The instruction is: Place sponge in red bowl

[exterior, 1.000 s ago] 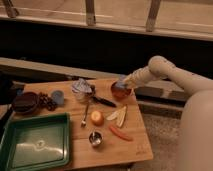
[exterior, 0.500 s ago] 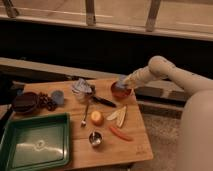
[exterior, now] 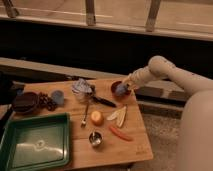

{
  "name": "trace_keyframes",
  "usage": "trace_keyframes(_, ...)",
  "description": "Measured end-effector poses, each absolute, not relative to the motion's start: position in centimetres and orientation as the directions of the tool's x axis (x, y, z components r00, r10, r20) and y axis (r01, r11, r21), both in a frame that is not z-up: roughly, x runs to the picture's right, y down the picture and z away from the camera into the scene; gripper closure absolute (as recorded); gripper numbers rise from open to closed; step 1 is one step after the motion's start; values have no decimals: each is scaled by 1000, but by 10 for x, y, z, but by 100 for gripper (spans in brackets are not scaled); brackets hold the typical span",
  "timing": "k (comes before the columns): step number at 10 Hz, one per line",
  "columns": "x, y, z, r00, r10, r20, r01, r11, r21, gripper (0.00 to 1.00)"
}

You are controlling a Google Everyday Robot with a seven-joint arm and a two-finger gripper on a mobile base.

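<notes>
We find the gripper (exterior: 124, 86) over the red bowl (exterior: 118, 89) at the table's far right, apparently grasping the sponge (exterior: 121, 89). We judge it light, soft, compressible; grip across its short sides.

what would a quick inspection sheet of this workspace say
surface: wooden table, crowded, standing by a dark wall
job's things: red bowl at the table's far right edge; sponge at the bowl, under the gripper
clutter: green tray front left; dark bowl far left; small blue round object; orange fruit; carrot; small metal cup; dark-handled utensil; crumpled foil-like item
grippers: gripper over the red bowl, at the sponge; arm comes in from the right
cables: nothing seen
surroundings: railing posts and a pale floor beyond the wall
</notes>
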State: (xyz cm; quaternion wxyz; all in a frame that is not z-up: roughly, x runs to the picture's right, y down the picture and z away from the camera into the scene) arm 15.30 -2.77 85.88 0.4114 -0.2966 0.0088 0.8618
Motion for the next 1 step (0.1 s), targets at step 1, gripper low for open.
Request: trace_keyframes(1,153,-28,859,-486,704,-518,-714,-661,-229,20)
